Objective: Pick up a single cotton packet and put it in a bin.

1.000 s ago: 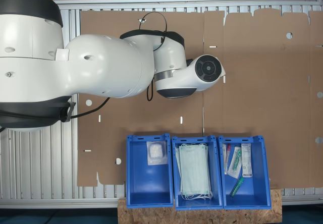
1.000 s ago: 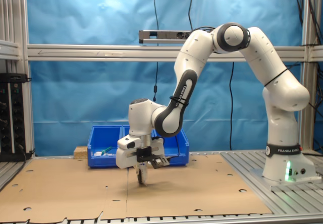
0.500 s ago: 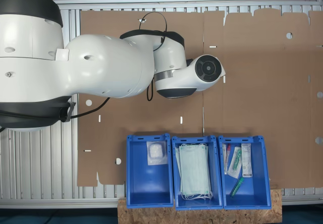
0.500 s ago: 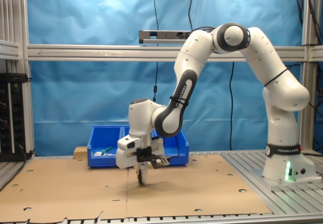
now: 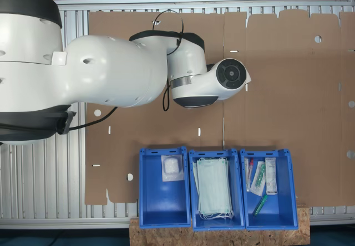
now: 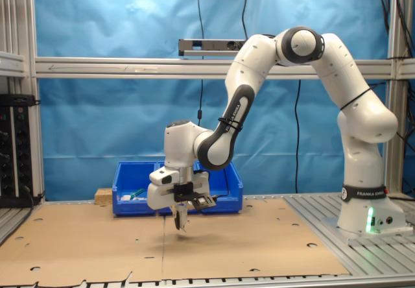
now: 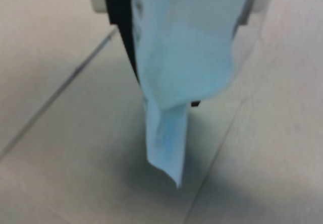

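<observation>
Raised since a second earlier: the gripper [image 6: 179, 224] stood clear above the brown cardboard sheet [image 6: 97, 242] it had nearly touched.

First exterior view: the white Panda arm [image 5: 111, 77] hung over the cardboard sheet [image 5: 288, 91], well apart from three blue rectangular plastic bins in a row; the bin [image 5: 163, 188] at the first exterior view's left held one plain translucent packet [image 5: 172, 168], the middle one pale green masks [image 5: 213, 188]. Second exterior view: the gripper pointed down, fingers drawn close together, something pale between them, too small to identify. Wrist view: the flat pale blue cotton packet [image 7: 181, 62], faint dark print along one edge, hung pinched between the fingers, one dark finger [image 7: 121, 27] alongside it, its lower corner free above the cardboard.
</observation>
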Available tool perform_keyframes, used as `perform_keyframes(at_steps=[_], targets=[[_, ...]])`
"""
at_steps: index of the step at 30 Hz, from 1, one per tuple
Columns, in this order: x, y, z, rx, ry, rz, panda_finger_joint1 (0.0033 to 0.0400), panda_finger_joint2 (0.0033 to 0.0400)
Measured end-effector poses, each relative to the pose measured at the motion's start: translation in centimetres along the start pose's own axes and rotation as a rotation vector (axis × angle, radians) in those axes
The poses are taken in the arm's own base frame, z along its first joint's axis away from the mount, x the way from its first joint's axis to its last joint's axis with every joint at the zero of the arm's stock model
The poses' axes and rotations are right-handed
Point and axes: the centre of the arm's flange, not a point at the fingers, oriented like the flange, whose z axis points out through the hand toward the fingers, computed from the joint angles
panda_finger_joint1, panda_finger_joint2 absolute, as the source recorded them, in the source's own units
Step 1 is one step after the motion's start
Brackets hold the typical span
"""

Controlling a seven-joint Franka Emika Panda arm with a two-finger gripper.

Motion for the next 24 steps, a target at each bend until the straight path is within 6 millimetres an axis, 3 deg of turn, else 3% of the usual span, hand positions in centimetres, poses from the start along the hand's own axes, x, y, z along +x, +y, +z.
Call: perform_keyframes(at_steps=[6, 19, 24], targets=[[0.0, 0.7, -4.2, -0.027, -0.003, 0.002, 0.0057, 0.0057], [-1.3, 0.8, -16.2, -0.104, -0.011, 0.023, 0.0057, 0.0057], [-2.3, 0.2, -18.7, -0.115, -0.016, 0.037, 0.0057, 0.0057]])
